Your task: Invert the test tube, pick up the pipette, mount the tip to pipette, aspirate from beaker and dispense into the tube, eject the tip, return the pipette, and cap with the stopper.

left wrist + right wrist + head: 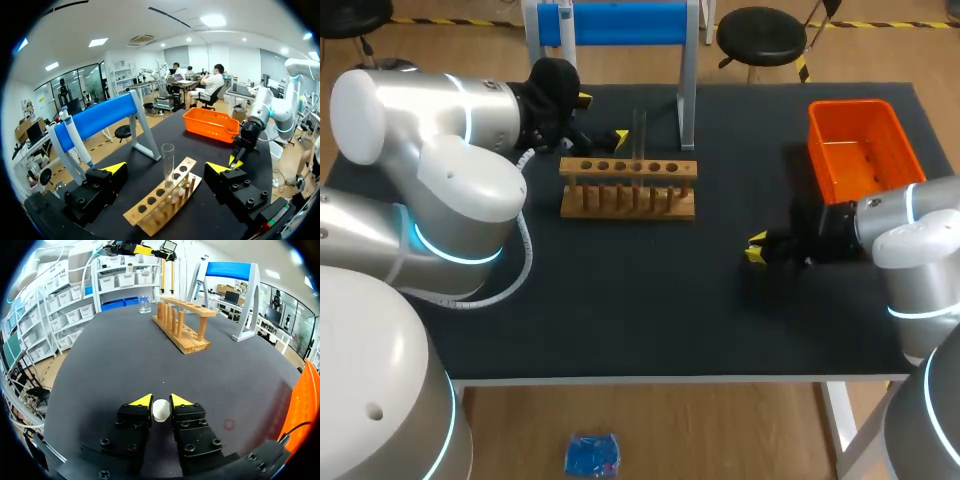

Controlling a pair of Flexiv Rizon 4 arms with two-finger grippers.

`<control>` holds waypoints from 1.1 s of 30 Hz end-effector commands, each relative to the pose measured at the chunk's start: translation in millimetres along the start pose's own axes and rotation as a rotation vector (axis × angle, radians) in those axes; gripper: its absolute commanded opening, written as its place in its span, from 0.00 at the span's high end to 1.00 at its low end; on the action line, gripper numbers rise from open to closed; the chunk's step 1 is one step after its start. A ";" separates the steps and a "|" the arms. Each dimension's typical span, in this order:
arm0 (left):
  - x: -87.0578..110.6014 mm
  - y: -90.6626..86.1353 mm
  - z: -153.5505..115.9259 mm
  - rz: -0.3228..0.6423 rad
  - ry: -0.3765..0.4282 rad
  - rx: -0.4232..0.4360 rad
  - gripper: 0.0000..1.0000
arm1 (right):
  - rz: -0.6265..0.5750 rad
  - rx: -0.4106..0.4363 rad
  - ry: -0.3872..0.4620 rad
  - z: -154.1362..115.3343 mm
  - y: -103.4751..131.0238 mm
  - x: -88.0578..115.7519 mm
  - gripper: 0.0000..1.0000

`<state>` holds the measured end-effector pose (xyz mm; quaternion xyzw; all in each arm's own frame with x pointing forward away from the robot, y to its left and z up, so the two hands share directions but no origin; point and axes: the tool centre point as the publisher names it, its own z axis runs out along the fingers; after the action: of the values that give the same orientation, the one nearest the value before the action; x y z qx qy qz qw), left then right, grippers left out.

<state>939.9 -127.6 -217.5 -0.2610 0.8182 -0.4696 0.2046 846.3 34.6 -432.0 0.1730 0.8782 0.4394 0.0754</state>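
Test tube (168,160) stands upright in the wooden rack (150,212), just ahead of your left gripper (166,168), whose fingers are spread wide and hold nothing. Your right gripper (161,401) is closed on the white stopper (161,411).

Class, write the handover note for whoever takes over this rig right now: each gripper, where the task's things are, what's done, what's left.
Left gripper: open, fingers short of the test tube, not touching it.
Right gripper: shut on the white stopper, low over the table.
The tube stands mouth up in the wooden rack. The pipette hangs on the blue stand. The beaker is past the rack's end.
Done: tube upright, it seems. Pipetting cannot be judged.
Left: cap the tube.
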 end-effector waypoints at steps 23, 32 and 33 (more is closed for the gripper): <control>-0.6 -1.2 -0.8 -0.001 0.003 -0.006 0.00 | -0.132 -0.072 -0.014 -121.1 195.3 -7.4 1.00; -0.6 -1.2 -0.8 -0.001 0.003 -0.006 0.00 | -0.147 -0.081 -0.014 -127.3 214.2 -10.0 1.00; -0.6 -1.2 -0.8 -0.001 0.003 -0.006 0.00 | -0.147 -0.081 -0.014 -127.3 214.2 -10.0 1.00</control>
<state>939.9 -127.6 -217.5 -0.2610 0.8182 -0.4696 0.2046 874.0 61.8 -190.3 0.1096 0.8684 0.4675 0.1238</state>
